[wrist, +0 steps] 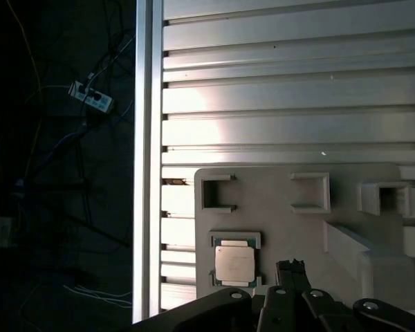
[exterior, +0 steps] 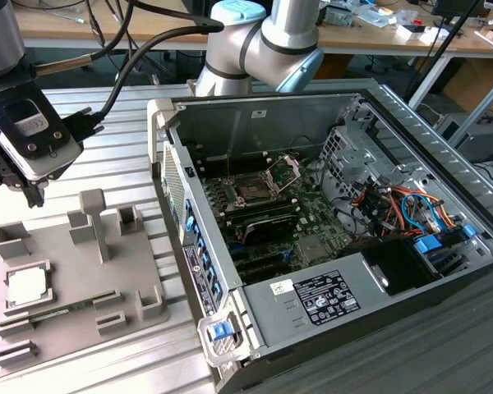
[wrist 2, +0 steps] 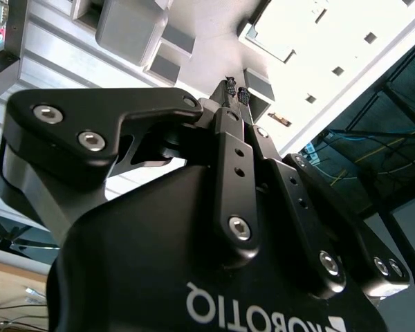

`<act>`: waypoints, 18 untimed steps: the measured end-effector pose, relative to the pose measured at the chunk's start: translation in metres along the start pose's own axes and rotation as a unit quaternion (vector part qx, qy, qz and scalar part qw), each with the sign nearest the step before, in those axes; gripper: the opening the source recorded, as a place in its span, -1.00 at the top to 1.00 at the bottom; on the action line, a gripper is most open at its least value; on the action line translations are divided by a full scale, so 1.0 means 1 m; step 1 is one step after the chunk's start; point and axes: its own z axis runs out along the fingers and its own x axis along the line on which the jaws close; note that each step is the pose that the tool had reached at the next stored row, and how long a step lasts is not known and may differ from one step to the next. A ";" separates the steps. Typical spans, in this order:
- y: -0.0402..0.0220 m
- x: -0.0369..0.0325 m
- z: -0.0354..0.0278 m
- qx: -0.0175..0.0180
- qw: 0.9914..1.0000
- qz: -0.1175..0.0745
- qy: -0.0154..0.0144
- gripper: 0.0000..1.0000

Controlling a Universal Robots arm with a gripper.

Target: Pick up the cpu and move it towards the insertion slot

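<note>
One sweep of the exterior view: gripper (exterior: 38,197) up above the grey tray (exterior: 70,267), cpu (exterior: 26,286) flat in its pocket there, insertion slot (exterior: 255,190) well apart inside the open case (exterior: 255,123). Second wrist view: fingertips (wrist 2: 229,88) pressed together, nothing between. First wrist view: cpu near those closed tips, untouched.

cpu (wrist: 234,263): pale dull metal | tray (exterior: 74,264): matt plastic | table (wrist: 290,83): ribbed aluminium
</note>
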 end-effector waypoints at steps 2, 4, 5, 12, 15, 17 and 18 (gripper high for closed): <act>-0.0002 0.0000 0.0003 0.000 1.000 0.000 0.000 0.79; -0.0008 0.0002 0.0005 0.000 1.000 0.000 0.000 0.79; -0.0010 0.0004 0.0006 0.000 1.000 0.000 0.000 0.79; -0.0021 0.0021 0.0014 0.000 1.000 0.000 0.000 0.79; -0.0024 0.0037 0.0018 0.000 1.000 0.000 0.000 0.79; -0.0026 0.0050 0.0022 0.000 1.000 0.000 0.000 0.79; -0.0027 0.0058 0.0023 0.000 1.000 0.000 0.000 0.79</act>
